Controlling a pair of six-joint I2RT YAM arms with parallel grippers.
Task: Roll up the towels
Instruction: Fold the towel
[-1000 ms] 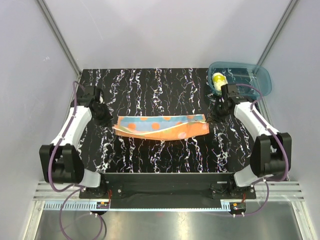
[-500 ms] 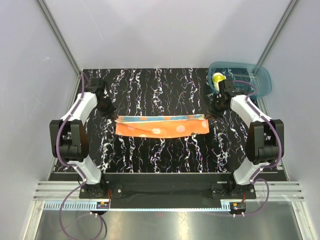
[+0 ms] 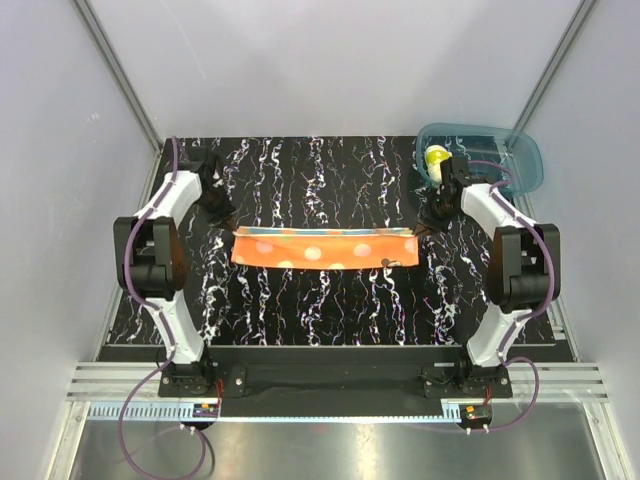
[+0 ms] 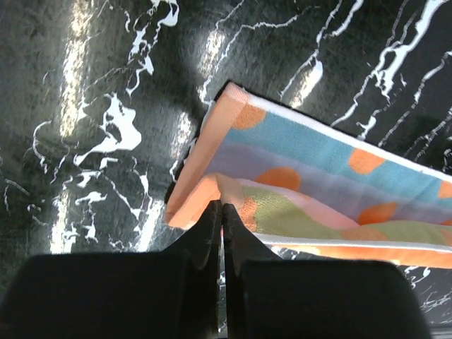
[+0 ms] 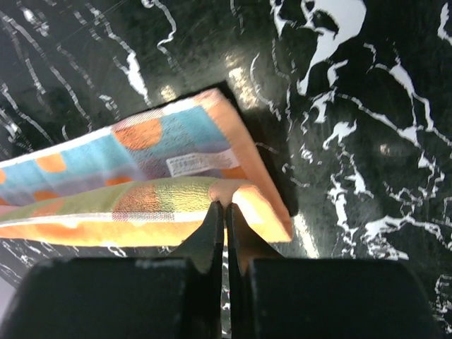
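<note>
The orange towel (image 3: 325, 247), patched light blue and white, lies folded as a long strip across the middle of the black marbled table (image 3: 320, 300). My left gripper (image 3: 226, 222) is shut on the upper layer's corner at the strip's left end; the pinched corner shows in the left wrist view (image 4: 226, 194). At the right end my right gripper (image 3: 419, 228) is shut on the matching corner (image 5: 229, 192), beside a white label (image 5: 196, 163). The yellow towel (image 3: 437, 158) sits rolled inside the teal bin (image 3: 500, 160).
The translucent teal bin stands at the table's back right corner, just behind my right arm. Pale enclosure walls (image 3: 60, 200) close in both sides and the back. Both arm bases (image 3: 190, 375) sit at the near edge.
Both grippers carried the towel's near edge away toward the back, folding it over into a narrower, straighter strip. Both arms stretched further out.
</note>
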